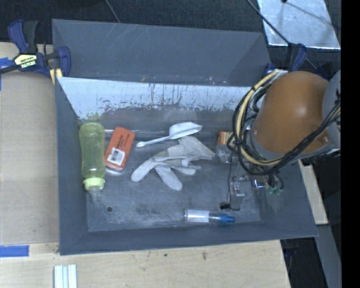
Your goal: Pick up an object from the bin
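Note:
My gripper [232, 201] hangs low at the right side of the bin, under the arm's orange cover. Its tip is just above a small clear tube with a blue cap [207, 217], which lies flat along the bin's front edge. I see nothing held in the gripper. A crumpled white glove [171, 159] lies to its left in the middle of the bin. A white plastic spoon [174, 132] rests just behind the glove.
An orange box with a white label [119, 150] and a yellow-green bottle [92, 155] lie side by side at the left. A small orange-brown thing [223, 138] sits by the arm's cables at the back right. The bin's right wall is close beside the gripper.

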Robot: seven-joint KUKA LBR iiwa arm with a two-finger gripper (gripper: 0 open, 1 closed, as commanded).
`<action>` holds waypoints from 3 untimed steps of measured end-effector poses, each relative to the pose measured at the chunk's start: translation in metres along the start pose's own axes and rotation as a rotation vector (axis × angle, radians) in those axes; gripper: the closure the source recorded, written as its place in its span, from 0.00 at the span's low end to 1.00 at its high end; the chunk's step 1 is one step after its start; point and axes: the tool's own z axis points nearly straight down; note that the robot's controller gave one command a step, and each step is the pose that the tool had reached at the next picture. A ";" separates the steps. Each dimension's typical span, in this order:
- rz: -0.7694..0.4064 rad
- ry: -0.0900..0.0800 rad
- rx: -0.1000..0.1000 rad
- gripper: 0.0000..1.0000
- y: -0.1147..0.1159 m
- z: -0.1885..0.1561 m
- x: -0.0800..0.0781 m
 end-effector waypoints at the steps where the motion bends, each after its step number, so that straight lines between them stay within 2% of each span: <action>1: -0.001 -0.009 0.000 0.00 0.000 -0.004 -0.002; 2: 0.046 -0.017 0.000 0.00 0.023 0.042 -0.027; 3: 0.109 -0.011 -0.002 0.00 0.033 0.109 -0.050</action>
